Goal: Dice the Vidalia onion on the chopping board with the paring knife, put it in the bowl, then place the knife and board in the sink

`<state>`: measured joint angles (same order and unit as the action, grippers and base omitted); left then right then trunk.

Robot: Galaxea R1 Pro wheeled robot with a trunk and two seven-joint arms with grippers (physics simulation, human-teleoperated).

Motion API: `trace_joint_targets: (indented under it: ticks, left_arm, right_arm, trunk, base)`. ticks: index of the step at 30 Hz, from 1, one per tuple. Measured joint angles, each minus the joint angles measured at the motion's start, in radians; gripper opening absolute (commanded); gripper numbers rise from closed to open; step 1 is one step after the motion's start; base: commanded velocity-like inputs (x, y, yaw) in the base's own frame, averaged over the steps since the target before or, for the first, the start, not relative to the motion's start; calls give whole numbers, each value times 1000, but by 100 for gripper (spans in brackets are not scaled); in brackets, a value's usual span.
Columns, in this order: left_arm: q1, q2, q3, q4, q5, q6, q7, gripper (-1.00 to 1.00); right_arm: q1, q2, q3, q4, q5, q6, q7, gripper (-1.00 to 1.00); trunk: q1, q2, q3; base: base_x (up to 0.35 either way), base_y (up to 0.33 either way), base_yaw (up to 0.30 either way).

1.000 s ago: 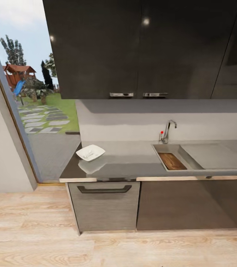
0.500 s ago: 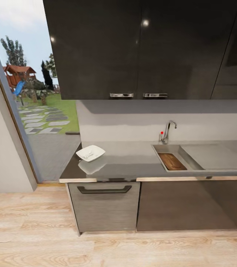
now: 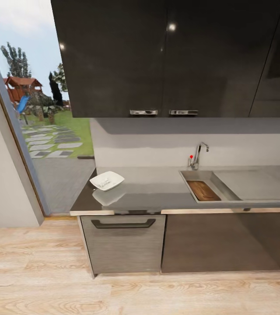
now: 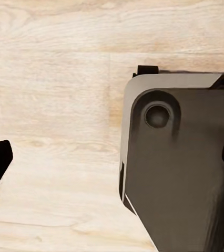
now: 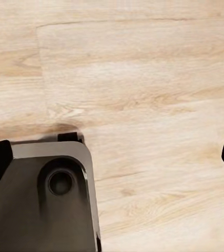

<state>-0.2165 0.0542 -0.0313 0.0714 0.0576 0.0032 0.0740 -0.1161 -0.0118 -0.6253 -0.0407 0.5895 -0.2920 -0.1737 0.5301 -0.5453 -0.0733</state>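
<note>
The countertop (image 3: 157, 192) runs across the head view as a glossy grey slab over dark cabinets, one of them with a black bar handle (image 3: 123, 223), and the sink (image 3: 210, 178) is sunk into it toward the right end, with the faucet (image 3: 197, 155) standing at its back edge. The chopping board (image 3: 203, 190) lies flat inside the sink basin, its long axis running from the front of the sink toward the faucet and slightly angled. The bowl (image 3: 107, 180), white and squarish, sits on the countertop well to the left of the sink, near the slab's left end, with its reflection on the gloss just in front of it. Beyond that end, an open doorway (image 3: 39, 131) gives onto a lawn with stepping stones. Pale wooden flooring (image 3: 70, 288) spreads before the cabinets. In each wrist view the arm hangs over that floor beside a corner of the robot's dark base (image 4: 180, 168) (image 5: 41, 205). The left gripper (image 4: 112, 160) and the right gripper (image 5: 112, 157) each show two dark fingertips at opposite edges of the picture, spread wide apart with nothing between them.
</note>
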Motion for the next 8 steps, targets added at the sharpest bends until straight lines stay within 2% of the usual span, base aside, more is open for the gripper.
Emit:
trace_joint_targets:
  ticks: [3,8]
  left_arm:
    - [0,-1,-1,0,1,-53,0,100]
    - [1,-1,-1,-4,0,-76,0,100]
  right_arm:
    - [0,1,-1,0,1,-1,0,100]
    - [0,1,-2,-1,1,-2,0,100]
  trunk:
    - [0,0,0]
    - [0,0,0]
  base:
    - [0,0,0]
    - [0,0,0]
